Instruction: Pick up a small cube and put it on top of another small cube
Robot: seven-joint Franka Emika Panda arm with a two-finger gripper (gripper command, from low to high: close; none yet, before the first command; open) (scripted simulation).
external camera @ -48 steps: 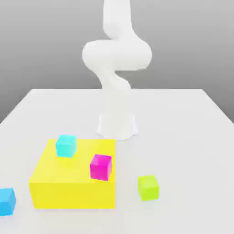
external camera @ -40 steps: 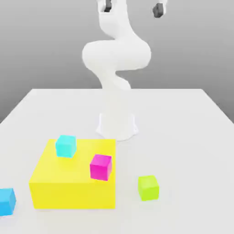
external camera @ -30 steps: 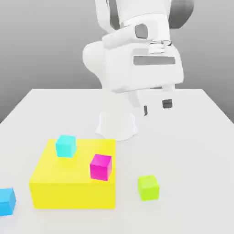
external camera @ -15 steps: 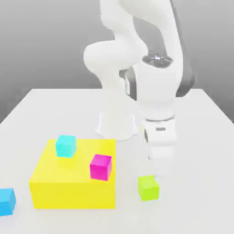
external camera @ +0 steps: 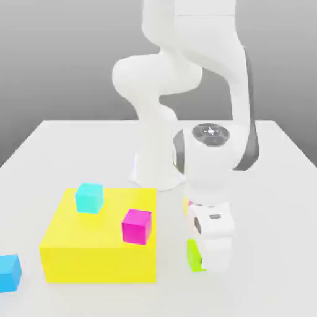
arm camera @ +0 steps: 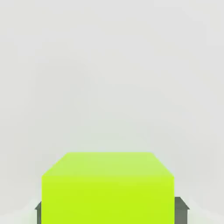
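Gripper (arm camera: 112, 211) closed on lime-green cube (arm camera: 108, 199).
Jaws pinch the cube at table (external camera: 272, 247) level, right of the yellow block (external camera: 99, 265); containers: none.

Simulated robot workspace: plain white tabletop (external camera: 272, 204), blank grey backdrop (external camera: 74, 62), mounted arm (external camera: 158, 77).

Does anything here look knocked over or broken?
Nothing stands out: the magenta cube and cyan cube rest flat on the yellow block, and the lime-green cube looks undamaged.
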